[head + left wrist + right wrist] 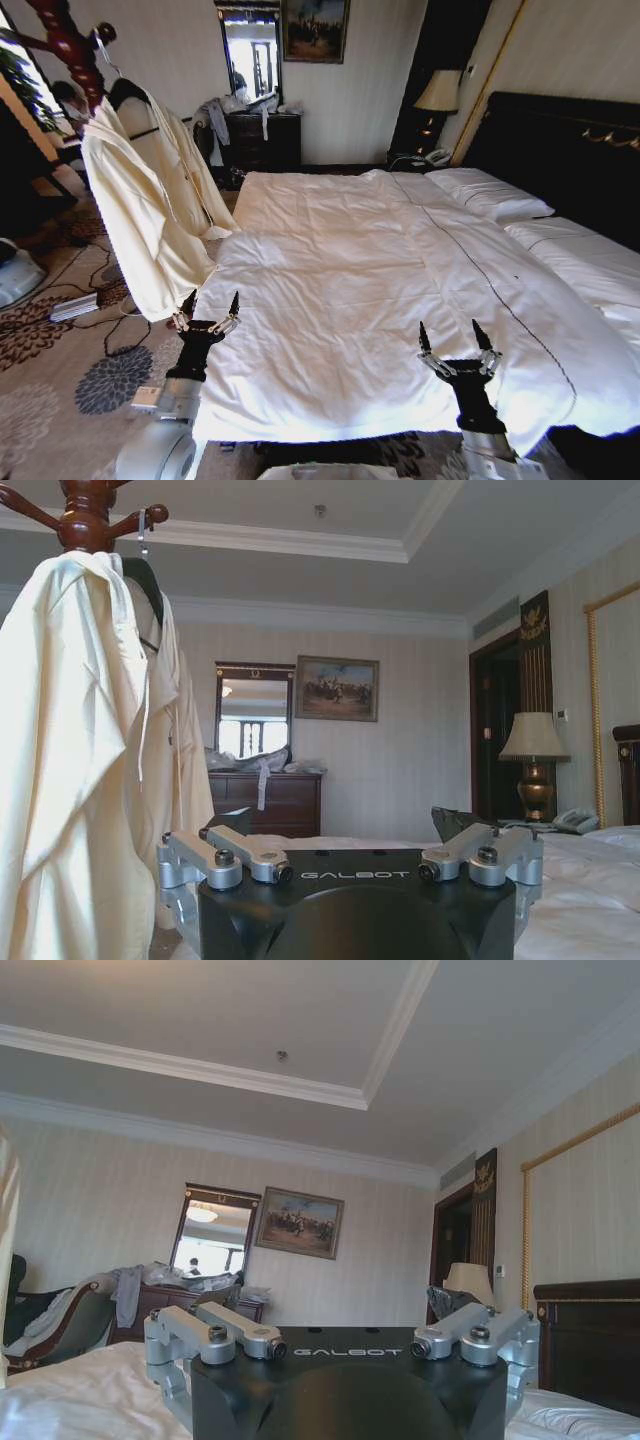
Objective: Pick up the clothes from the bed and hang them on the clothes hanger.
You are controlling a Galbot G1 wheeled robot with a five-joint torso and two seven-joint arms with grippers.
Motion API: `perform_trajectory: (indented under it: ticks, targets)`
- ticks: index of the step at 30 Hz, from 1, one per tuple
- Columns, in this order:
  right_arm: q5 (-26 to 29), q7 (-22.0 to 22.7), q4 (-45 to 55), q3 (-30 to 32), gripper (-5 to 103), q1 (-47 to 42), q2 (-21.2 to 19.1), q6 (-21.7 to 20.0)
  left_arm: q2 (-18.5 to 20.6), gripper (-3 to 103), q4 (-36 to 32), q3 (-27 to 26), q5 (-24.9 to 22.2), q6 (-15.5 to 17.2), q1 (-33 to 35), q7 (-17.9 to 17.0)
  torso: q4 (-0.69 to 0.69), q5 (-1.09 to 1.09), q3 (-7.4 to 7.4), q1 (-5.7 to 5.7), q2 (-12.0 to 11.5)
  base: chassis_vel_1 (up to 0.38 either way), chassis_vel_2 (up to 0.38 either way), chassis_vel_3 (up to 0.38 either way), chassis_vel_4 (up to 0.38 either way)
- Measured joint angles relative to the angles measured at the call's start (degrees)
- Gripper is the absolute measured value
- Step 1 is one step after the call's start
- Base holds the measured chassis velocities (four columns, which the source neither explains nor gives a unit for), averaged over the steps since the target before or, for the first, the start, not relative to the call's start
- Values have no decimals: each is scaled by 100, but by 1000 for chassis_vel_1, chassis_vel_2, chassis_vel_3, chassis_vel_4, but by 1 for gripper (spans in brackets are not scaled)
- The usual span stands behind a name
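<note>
Left gripper (206, 304), right gripper (455, 337): spread, empty, near bed (340, 270). Clothes (140, 200) hung far left on clothes hanger (128, 92); task judged complete.

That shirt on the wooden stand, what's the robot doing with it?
Nothing right now. The cream shirt hangs on a black hanger hooked on the coat stand, beside the bed. The left gripper is just below the shirt's hem, jaws open and empty. The right gripper is over the bed, also open and empty.

2 silver arms; each black claw (207, 307) (455, 336) bears silver knuckles, "GALBOT" lettering.
</note>
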Motion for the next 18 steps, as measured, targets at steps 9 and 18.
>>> perform_trajectory:
  ticks: [9, 18]
  targets:
    - [5, 0, -3, 1, 100, 1, -1, -1, 4, 100, 6, 2, -6, 4, -5, -4, 0, 0, 0, 0, 0, 0, 0, 0, 0]
    - [7, -1, -4, 1, 100, 1, -2, -1, 7, 100, 6, 3, -8, 8, -6, -6, 0, 0, 0, 0, 0, 0, 0, 0, 0]
